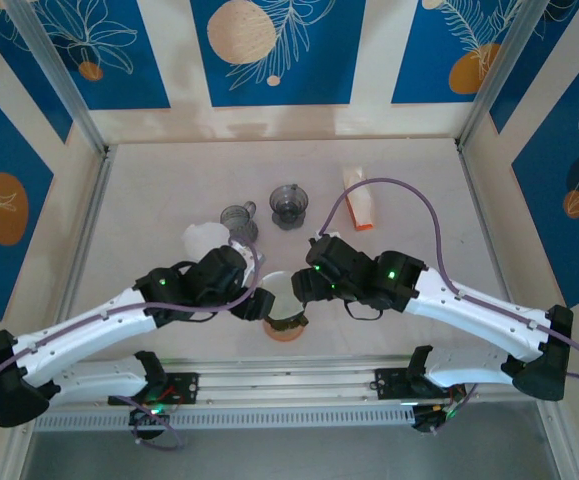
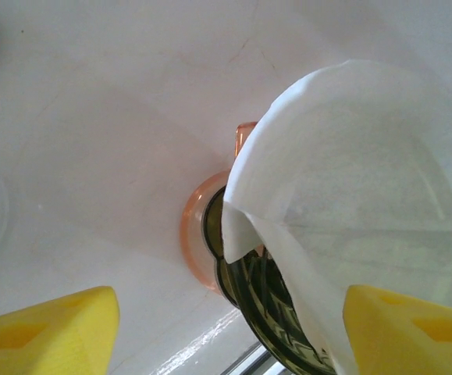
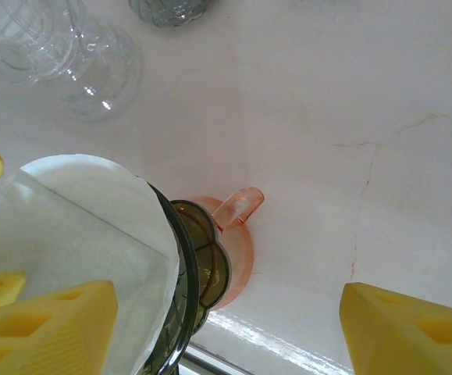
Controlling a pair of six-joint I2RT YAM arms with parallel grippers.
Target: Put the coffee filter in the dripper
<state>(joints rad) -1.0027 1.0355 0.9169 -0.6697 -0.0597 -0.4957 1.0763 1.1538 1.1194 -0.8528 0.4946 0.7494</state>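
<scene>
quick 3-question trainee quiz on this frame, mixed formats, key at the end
1. True or false: the coffee filter lies flat on the table.
2. The base under the dripper is: A orange, B blue, C black.
3. Fill in: the left tool's jaws stand ____.
Key: 1 false, it sits in the dripper; 2 A; 3 open.

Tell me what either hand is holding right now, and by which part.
Nothing. The left hand and right hand are open; the coffee filter rests in the dripper.
</scene>
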